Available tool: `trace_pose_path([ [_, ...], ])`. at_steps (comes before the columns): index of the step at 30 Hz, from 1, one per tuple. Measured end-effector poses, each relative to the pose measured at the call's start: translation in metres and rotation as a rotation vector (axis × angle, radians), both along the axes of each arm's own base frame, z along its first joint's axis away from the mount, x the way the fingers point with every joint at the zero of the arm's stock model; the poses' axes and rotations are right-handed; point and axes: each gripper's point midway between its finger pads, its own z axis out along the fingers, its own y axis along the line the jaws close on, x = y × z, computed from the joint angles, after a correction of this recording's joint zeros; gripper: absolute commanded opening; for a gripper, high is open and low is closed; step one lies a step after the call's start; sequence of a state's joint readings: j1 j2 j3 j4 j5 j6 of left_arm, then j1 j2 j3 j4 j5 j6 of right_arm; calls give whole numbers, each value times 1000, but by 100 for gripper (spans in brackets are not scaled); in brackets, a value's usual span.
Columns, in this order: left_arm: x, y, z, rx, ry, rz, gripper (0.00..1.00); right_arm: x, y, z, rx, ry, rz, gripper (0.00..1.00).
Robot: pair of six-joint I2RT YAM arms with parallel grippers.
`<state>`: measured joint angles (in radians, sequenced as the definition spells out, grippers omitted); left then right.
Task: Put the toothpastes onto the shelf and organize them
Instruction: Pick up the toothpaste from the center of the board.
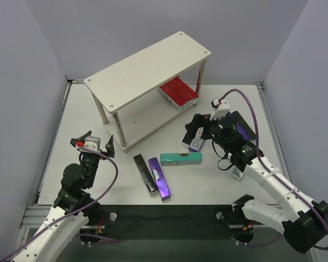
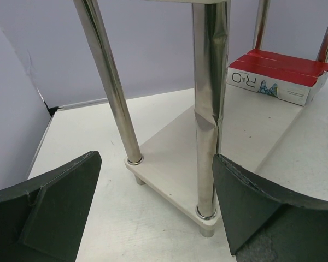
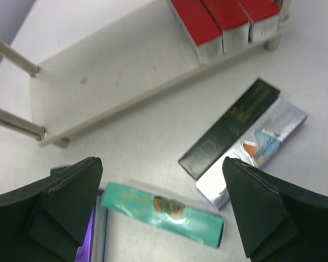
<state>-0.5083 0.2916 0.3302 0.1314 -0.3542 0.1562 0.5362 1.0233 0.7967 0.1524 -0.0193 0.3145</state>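
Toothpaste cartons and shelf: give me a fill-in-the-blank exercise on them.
The glossy red toothpaste cartons lie on the pale wooden two-tier shelf's ____ board. The long black carton left of the teal carton lies beside a ____ one. The right gripper's jaws stand ____.
Answers: lower; purple; open.

Found the shelf (image 1: pixel 147 63) on the white table (image 1: pixel 76 117), three red cartons (image 1: pixel 179 93) side by side on its lower board. Saw loose on the table a black carton (image 1: pixel 145 173) beside a purple carton (image 1: pixel 159 178), a teal carton (image 1: pixel 180 159), and a second black carton (image 3: pixel 229 128) against a silver carton (image 3: pixel 251 153).
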Motion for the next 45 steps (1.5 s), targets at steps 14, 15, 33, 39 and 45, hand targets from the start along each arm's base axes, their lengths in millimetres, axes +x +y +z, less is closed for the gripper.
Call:
trace_pose_path([
  [14, 3, 12, -5, -42, 26, 75, 95, -169, 52, -127, -246, 423, 298, 99],
  [15, 4, 12, -6, -41, 30, 80, 95, -177, 56, -132, -268, 430, 318, 98],
  [33, 11, 31, -17, 35, 69, 184, 95, -221, 124, -187, -315, 398, 426, 84],
  [39, 13, 35, -21, 65, 84, 207, 95, -227, 104, -213, -360, 409, 382, 74],
  [45, 13, 36, -21, 68, 83, 212, 95, -222, 89, -209, -369, 384, 367, 60],
])
